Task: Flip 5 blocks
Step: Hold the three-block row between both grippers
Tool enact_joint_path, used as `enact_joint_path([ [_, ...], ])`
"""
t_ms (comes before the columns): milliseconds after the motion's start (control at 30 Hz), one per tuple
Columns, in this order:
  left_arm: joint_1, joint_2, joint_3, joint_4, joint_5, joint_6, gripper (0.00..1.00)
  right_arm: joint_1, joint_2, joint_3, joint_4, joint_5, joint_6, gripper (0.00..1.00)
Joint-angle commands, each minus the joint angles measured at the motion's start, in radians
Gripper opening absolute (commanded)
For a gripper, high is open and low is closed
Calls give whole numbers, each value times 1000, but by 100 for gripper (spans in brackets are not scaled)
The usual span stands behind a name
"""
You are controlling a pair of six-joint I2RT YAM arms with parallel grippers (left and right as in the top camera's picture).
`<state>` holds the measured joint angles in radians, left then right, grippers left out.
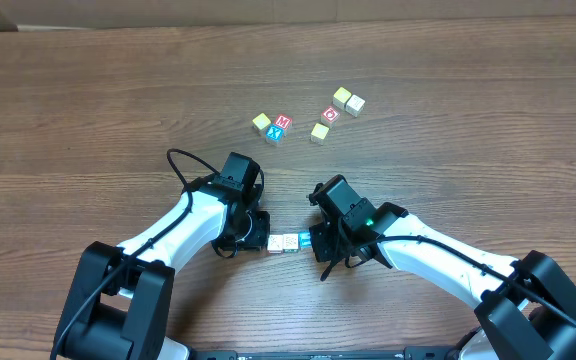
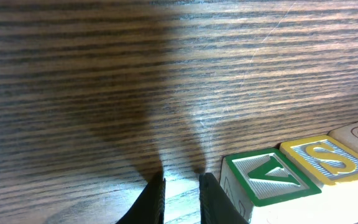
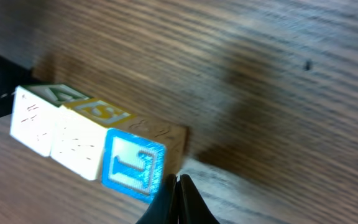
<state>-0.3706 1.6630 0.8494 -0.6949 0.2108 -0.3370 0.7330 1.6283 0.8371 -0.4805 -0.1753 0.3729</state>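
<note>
Three lettered blocks (image 1: 284, 243) in touching row

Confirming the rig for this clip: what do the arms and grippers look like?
The left arm and right arm have white links, black joints and bulky black bases. A black cable loops by the left wrist; a green light glows near the right wrist. The left gripper and right gripper have dark, slim, tapered fingers.

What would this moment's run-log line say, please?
left claw empty beside green block | right claw shut beside blue block | block row between claws
</note>
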Motion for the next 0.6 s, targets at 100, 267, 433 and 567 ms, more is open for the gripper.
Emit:
enact_joint_path([
  [100,4,15,-11,-4,19,-3,12,-1,5,21,7,-46,-3,4],
  [267,4,15,-11,-4,24,-3,10,-1,5,21,2,-55,-2,4],
  [433,4,15,-11,-3,26,-3,8,-1,5,21,1,-54,-3,4],
  [567,3,15,-11,2,27,19,6,-1,5,21,0,-51,-3,4],
])
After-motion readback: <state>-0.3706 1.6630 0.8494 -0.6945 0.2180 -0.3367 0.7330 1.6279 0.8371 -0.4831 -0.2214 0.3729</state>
